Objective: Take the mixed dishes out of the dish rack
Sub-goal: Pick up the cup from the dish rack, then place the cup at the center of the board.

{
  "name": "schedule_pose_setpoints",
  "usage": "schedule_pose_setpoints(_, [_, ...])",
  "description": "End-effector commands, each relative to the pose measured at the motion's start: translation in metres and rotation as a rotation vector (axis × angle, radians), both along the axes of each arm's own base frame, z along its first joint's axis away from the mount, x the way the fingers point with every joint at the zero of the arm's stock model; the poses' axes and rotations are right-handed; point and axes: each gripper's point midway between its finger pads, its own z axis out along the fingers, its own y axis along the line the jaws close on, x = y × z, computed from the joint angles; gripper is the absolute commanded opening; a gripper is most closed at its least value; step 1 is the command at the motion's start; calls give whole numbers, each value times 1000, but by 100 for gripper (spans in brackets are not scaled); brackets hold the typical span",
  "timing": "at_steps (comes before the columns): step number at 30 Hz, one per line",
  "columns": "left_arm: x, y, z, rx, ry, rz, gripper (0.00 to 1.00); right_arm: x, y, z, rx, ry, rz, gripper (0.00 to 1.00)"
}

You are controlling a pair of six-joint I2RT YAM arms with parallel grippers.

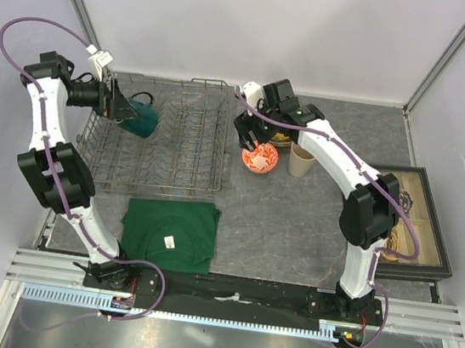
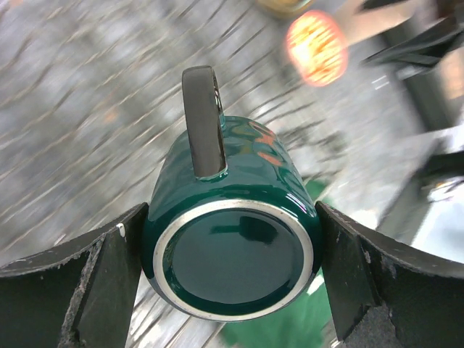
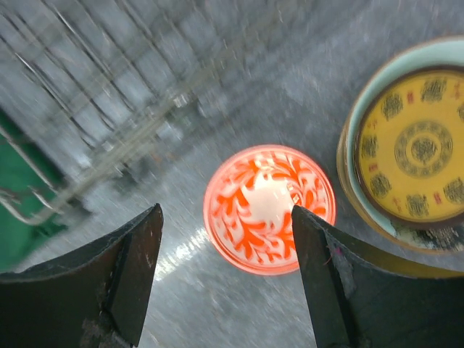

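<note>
My left gripper (image 1: 125, 113) is shut on the dark green mug (image 1: 143, 119) and holds it on its side over the left part of the grey wire dish rack (image 1: 176, 145). In the left wrist view the fingers press both sides of the mug (image 2: 232, 246), base toward the camera and handle up. My right gripper (image 1: 250, 138) is open, just above the small red-and-white bowl (image 1: 260, 157), which stands on the table right of the rack. The bowl (image 3: 270, 206) lies between and below the open fingers. The tall beige cup (image 1: 301, 160) stands beside it. The yellow-and-dark patterned plate (image 3: 424, 145) is stacked on a pale teal plate (image 3: 362, 123).
A dark green folded cloth (image 1: 169, 234) lies in front of the rack. A black compartment box (image 1: 411, 219) sits at the right edge. The rack (image 3: 109, 109) is left of the bowl. Grey walls close the back and sides.
</note>
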Motion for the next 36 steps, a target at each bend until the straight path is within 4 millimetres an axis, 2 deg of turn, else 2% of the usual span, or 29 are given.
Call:
schedule_pose_setpoints(1, [-16,-41,66,-330,-59,-52,1,9,28,83,293,-100,-16,79])
schedule_pose_setpoints(8, [-16,-50,84,-549,-38,-82,2,11,49,104,530,11,-8,78])
schedule_pose_setpoints(9, [-15,-50,83,-572,-32,-83,2,12,51,102,550,35,-7,77])
schedule_pose_setpoints(10, [-16,-51,87,-613,-36,-91,2,6,56,104,592,83,7,77])
schedule_pose_setpoints(13, [-14,-51,91,-695,-33,-93,1,4,66,111,665,113,52,77])
schedule_pose_setpoints(17, [-8,-49,92,-793,-26,-78,2,0,81,131,802,155,96,76])
schedule_pose_setpoints(20, [-7,-51,93,-823,-40,-84,2,0,89,134,858,185,127,75])
schedule_pose_setpoints(24, [-7,-60,96,-830,-11,-108,2,4,94,124,870,226,120,74])
schedule_pose_setpoints(29, [-9,-73,97,-794,33,-141,2,5,93,121,855,214,119,75])
schedule_pose_setpoints(36, [-10,-75,105,-734,74,-144,2,7,91,116,822,202,118,74])
